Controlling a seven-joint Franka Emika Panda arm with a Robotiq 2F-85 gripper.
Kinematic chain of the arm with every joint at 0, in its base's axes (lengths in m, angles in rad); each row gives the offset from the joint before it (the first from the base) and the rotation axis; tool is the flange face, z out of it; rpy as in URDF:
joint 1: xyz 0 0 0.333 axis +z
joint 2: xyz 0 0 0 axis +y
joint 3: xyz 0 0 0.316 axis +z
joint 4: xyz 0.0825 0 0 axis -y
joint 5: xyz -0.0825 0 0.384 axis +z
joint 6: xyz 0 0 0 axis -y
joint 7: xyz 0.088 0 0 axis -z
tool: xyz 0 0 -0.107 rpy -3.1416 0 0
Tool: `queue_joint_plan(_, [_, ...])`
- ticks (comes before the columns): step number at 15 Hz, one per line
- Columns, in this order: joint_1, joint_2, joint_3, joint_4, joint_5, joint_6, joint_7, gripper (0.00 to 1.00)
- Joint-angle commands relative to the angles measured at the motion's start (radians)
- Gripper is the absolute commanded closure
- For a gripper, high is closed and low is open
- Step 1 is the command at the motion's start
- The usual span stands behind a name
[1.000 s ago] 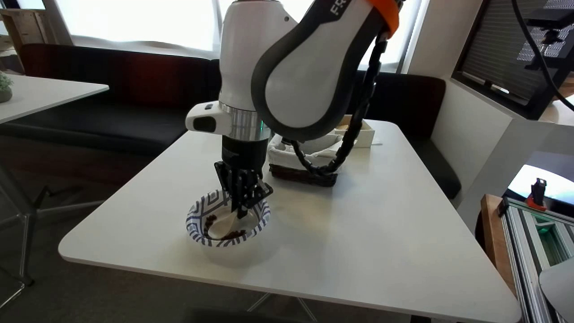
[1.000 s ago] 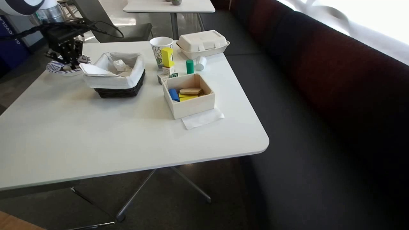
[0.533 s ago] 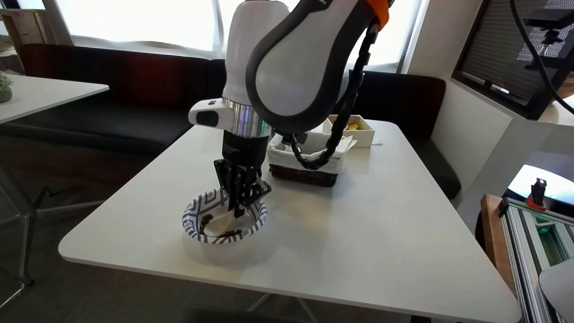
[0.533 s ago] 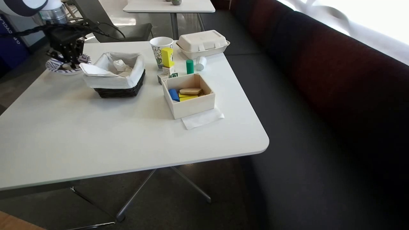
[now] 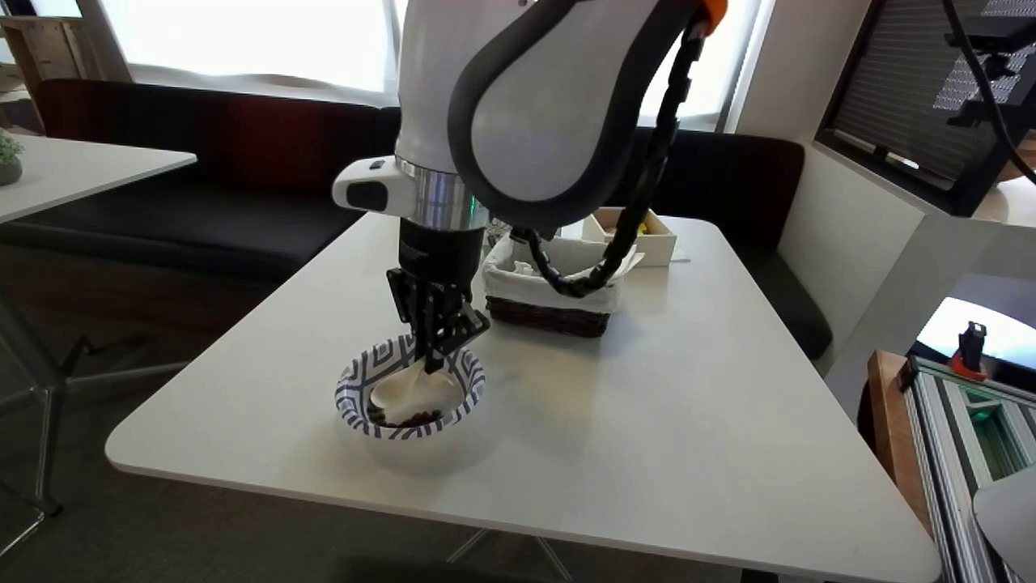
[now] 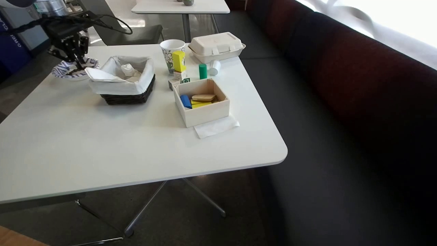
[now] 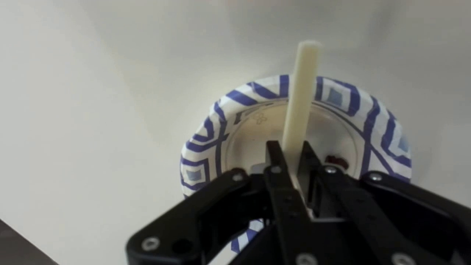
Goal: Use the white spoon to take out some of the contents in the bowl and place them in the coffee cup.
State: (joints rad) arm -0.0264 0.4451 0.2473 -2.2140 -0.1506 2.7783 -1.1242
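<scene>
The black tool [image 7: 290, 151] grips the handle of the white spoon [image 7: 302, 84], its head in or just above the patterned bowl [image 5: 350, 403] on the worktop [image 5: 647, 389]. From here, a good scoop wants the head slid low beneath the dark contents [image 5: 421, 419], then lifted level, since the coffee cup [image 6: 167, 54] stands well apart from the bowl.

In an exterior view, a white-lined dark basket [image 6: 129, 99] stands near the gripper [image 6: 81, 65], to its right. Well apart from the gripper, farther right, are a pale box [image 6: 208, 114], a yellow block [image 6: 179, 61], a green cylinder [image 6: 202, 71], a clamshell container [image 6: 215, 43] and a bench [image 6: 317, 147].
</scene>
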Motion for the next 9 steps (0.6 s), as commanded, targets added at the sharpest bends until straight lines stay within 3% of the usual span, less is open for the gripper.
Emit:
queue_joint_plan(1, [0.098, -0.074, -0.09, -0.028, -0.084, -0.097, 0.14, 0.96])
queue_joint_plan(3, [0.13, -0.081, -0.12, -0.014, -0.135, -0.158, 0.213, 0.96])
queue_joint_plan(9, [0.154, -0.054, -0.107, 0.042, -0.172, -0.281, 0.3, 0.96])
